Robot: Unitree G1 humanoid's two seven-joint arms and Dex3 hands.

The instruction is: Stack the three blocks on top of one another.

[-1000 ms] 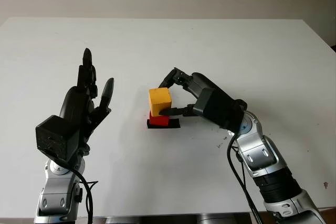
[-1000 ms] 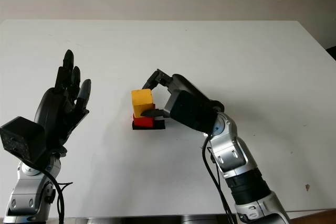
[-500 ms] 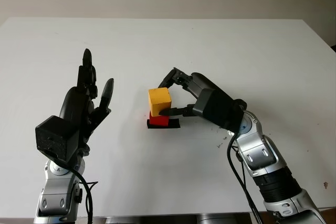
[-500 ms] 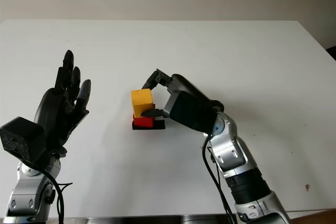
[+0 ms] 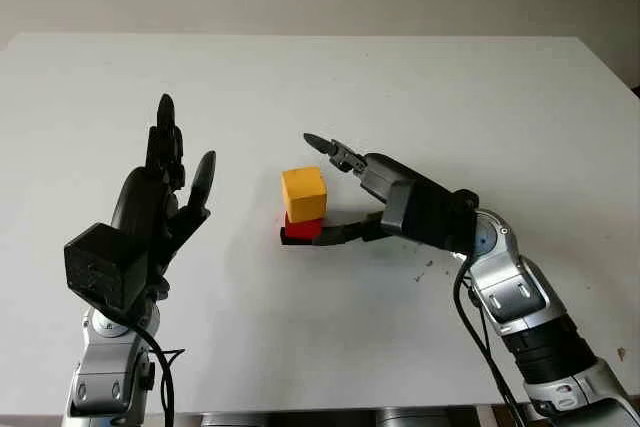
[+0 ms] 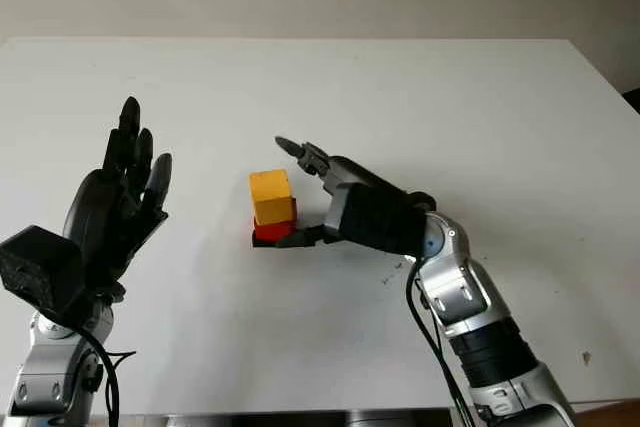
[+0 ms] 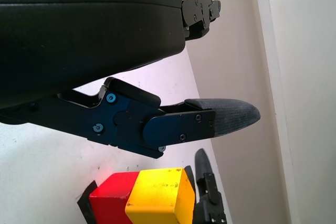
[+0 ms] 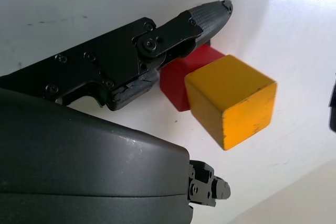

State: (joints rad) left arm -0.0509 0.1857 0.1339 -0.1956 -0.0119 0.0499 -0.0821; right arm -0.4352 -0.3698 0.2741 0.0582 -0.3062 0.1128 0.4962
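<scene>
A yellow block (image 5: 304,193) stands on a red block (image 5: 303,229), which sits on a flat black block (image 5: 287,239) near the middle of the white table (image 5: 450,97). My right hand (image 5: 335,192) is open just right of the stack. One finger (image 5: 325,145) points out above and behind the yellow block, clear of it. The thumb (image 8: 205,17) reaches low alongside the red block (image 8: 176,80). The yellow block (image 8: 231,100) sits slightly turned on the red one. My left hand (image 5: 180,162) is open, raised at the left, well apart from the stack (image 7: 157,200).
A few small dark specks (image 5: 428,269) mark the table under my right forearm. The table's far edge (image 5: 300,36) meets a pale wall.
My right hand has let go of the yellow block: its fingers have swung away from it and the hand has drawn back slightly to the right. The stack stays standing. The left hand holds still.
</scene>
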